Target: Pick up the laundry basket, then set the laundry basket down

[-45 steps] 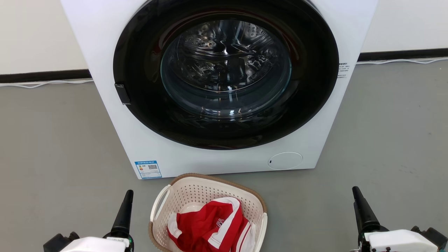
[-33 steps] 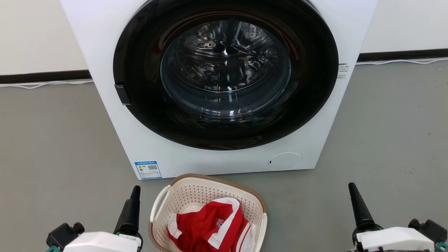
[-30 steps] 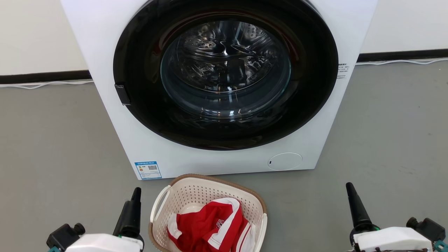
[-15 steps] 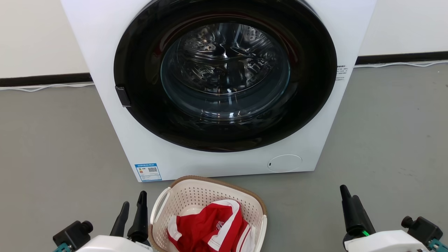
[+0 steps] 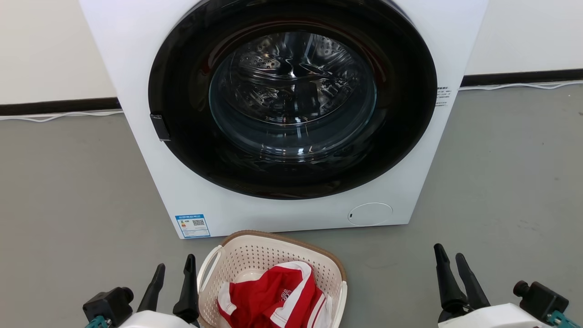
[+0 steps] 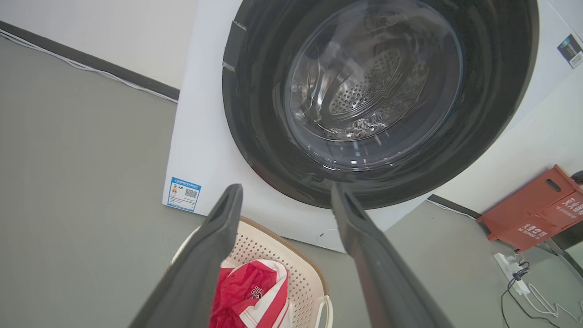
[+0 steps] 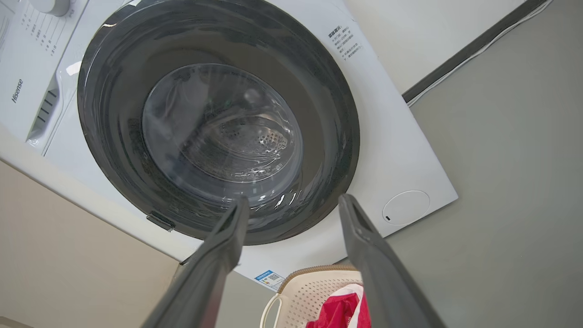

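A: On the left gripper (image 5: 175, 263), two long matte black plastic fingers (image 5: 188, 291), broad at the root and tapered to blunt tips. Same on the right gripper (image 5: 449, 252)?

B: Same. Behind each pair, a smooth white rounded plastic wrist shell (image 5: 483, 318). Just beside that, a stubby black cylindrical knob (image 5: 539, 298) on a black block, with a small teal plastic piece (image 5: 559, 319) at the outer edge.

A: And close up, from the wrist cameras?

B: Dark grey rather than black, dull in finish. Near each tip, a shallow recessed groove (image 7: 360, 225) along the inner face.
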Motion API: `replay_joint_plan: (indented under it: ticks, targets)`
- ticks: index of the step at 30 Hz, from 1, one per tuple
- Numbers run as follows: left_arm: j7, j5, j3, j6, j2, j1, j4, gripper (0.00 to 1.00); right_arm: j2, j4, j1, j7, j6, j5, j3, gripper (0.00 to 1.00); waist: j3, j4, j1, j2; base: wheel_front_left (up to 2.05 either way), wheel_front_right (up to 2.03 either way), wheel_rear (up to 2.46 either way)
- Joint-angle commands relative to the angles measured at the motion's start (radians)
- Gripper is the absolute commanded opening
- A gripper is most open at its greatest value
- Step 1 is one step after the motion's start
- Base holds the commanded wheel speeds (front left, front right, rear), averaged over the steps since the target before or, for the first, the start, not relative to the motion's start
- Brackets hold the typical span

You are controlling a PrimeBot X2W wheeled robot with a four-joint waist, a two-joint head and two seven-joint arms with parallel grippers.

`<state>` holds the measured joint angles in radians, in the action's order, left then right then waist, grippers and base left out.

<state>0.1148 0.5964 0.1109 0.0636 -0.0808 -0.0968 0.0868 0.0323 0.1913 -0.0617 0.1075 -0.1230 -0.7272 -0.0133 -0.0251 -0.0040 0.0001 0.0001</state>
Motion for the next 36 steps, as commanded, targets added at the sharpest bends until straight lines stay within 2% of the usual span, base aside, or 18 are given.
replay_joint_plan:
  ticks: [1, 18, 36]
  targets:
    - [0.012, -0.040, -0.010, 0.015, -0.016, 0.011, -0.039, 1.00, 0.012, -0.038, 0.023, 0.019, -0.005, 0.037, -0.024, 1.00, 0.000, 0.000, 0.0000, -0.0001, 0.00, 0.00, 0.00]
    - [0.062, -0.234, 0.043, 0.089, -0.060, -0.009, -0.079, 1.00, 0.014, -0.059, 0.013, 0.069, -0.006, 0.242, -0.051, 1.00, -0.003, 0.000, 0.0000, -0.0001, 0.00, 0.00, 0.00]
    - [0.115, -0.423, 0.074, 0.131, -0.071, -0.038, -0.111, 1.00, 0.017, -0.084, 0.000, 0.122, -0.007, 0.451, -0.076, 1.00, -0.008, 0.000, 0.0000, -0.0001, 0.00, 0.00, 0.00]
